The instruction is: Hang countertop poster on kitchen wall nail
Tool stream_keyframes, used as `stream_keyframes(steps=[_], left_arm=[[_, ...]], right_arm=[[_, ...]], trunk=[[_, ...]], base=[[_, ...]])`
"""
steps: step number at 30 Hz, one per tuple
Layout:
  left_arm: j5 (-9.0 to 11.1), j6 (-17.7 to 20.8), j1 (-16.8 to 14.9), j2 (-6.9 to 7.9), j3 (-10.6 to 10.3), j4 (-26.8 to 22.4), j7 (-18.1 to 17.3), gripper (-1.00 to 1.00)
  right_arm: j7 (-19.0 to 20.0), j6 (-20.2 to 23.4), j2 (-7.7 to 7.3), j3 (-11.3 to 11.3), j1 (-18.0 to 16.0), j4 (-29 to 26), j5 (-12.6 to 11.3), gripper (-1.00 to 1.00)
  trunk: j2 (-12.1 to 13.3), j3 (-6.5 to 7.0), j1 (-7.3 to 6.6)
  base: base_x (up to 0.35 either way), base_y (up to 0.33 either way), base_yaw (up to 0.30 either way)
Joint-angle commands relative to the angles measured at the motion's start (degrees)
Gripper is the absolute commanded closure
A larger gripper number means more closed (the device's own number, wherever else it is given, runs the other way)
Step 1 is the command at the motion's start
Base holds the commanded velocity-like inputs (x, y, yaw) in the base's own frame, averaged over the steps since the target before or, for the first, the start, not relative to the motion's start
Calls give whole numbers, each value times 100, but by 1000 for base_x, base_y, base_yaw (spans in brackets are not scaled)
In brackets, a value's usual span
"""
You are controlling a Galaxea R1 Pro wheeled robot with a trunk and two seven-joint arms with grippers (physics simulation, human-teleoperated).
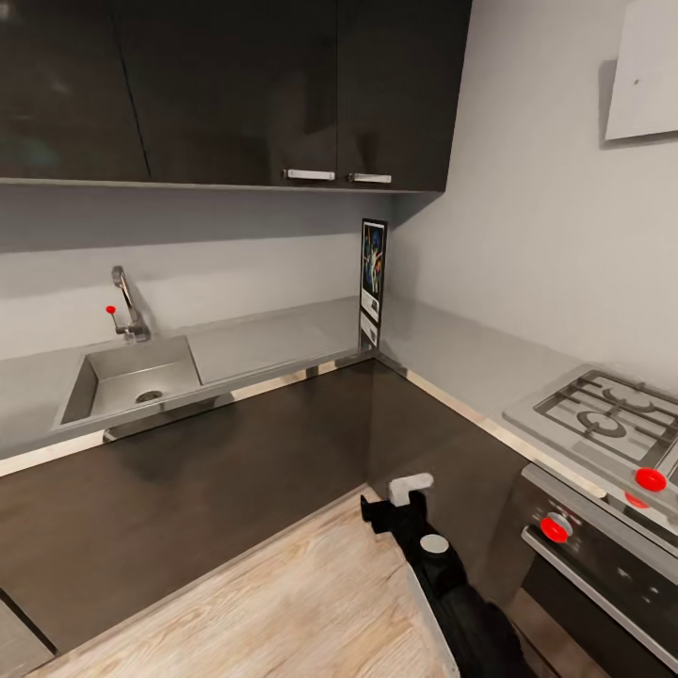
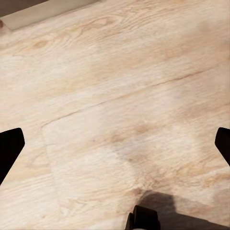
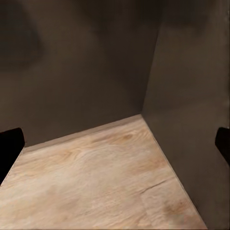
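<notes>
Fingers [image 3: 10,143] of the right gripper [image 3: 115,143] were spread wide, empty, over wooden floor [image 3: 96,187] by dark cabinets [image 3: 72,72]; the left gripper [image 2: 115,143] likewise. The poster [image 1: 373,281] was leaned upright in the kitchen countertop [image 1: 282,339] corner

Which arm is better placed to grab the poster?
Right, probably. The right gripper is low, facing the cabinet corner below where the poster leans; the left gripper faces the floor.
</notes>
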Motion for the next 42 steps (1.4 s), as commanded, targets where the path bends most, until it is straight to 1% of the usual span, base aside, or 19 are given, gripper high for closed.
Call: stream_keyframes(steps=[1,3,4,5,6,7,9,10,12,13,15,16,17,18,34,37,38,40,42], left_arm=[[0,-8,2,1,4,-8,-3,-100],[0,-7,2,3,4,-8,-3,-100],[1,-7,2,3,4,-9,-1,-100],[1,-7,2,4,4,-9,-2,-100],[0,-6,2,4,4,-9,-2,-100],[4,-6,2,5,4,-9,-1,-100],[6,-6,2,5,4,-11,3,-100],[7,-6,2,5,4,-13,5,-100],[7,-6,2,5,4,-16,5,-100],[8,-6,2,5,4,-17,6,-100],[8,-6,2,5,4,-21,6,-100],[8,-6,2,5,20,-37,6,-100],[8,-10,2,5,89,-48,4,-100],[8,-9,2,5,181,-59,-1,-100],[8,-6,2,5,215,-71,-3,-100],[8,-6,2,5,215,-79,-7,-100],[8,-6,2,5,215,-80,-8,-100],[8,-6,2,5,215,-80,-11,-100],[8,-6,2,5,217,-80,-11,-100]], right_arm=[[-215,204,27,50,-284,-39,1,-100],[-458,363,59,75,-546,-60,-12,-100],[-710,481,87,91,-797,-76,-20,-100],[-833,524,96,96,-917,-80,-23,-100],[-1050,589,111,104,-1145,-88,-27,-100],[-1340,706,124,113,-1595,-100,-28,-100],[-1466,1014,126,111,-2022,-144,-20,-100],[-1517,1392,127,103,-2390,-277,-13,-100],[-1535,1594,125,81,-2580,-416,-9,-100],[-1545,1706,119,32,-2682,-509,-4,-100],[-1553,1778,108,-210,-2745,-566,-1,-100],[-1553,1810,97,-474,-2769,-590,2,-100],[-1553,1827,89,-586,-2776,-600,6,-100],[-1550,1837,85,-638,-2779,-594,3,-100],[-1530,1842,83,-646,-2780,-497,-2,-100],[-1514,1842,79,-659,-2780,-453,-3,-100],[-1495,1836,49,-687,-2780,-445,-1,-100],[-1461,1828,-117,-763,-2803,-382,-6,-100],[-1438,1825,-175,-783,-2889,-253,-8,-100]], trunk=[[-3,-5,0],[-3,-5,0],[-3,-5,0],[-3,-5,0],[-3,-5,0],[-3,-5,0],[-3,-5,0],[-3,-5,0],[-3,-5,0],[-3,-5,0],[-3,-5,0],[-3,-5,0],[-3,-5,0],[-3,-5,0],[-3,-5,0],[-3,-5,0],[-3,-5,0],[-3,-5,0],[-3,-5,0]], base=[[0,0,0],[0,0,0],[0,0,0],[0,0,0],[0,0,0],[0,0,0],[0,0,0],[0,0,0],[0,0,0],[0,0,0],[0,0,21],[0,0,184],[0,0,246],[0,0,278],[0,0,288],[0,0,129],[0,0,25],[0,0,12],[0,0,5]])
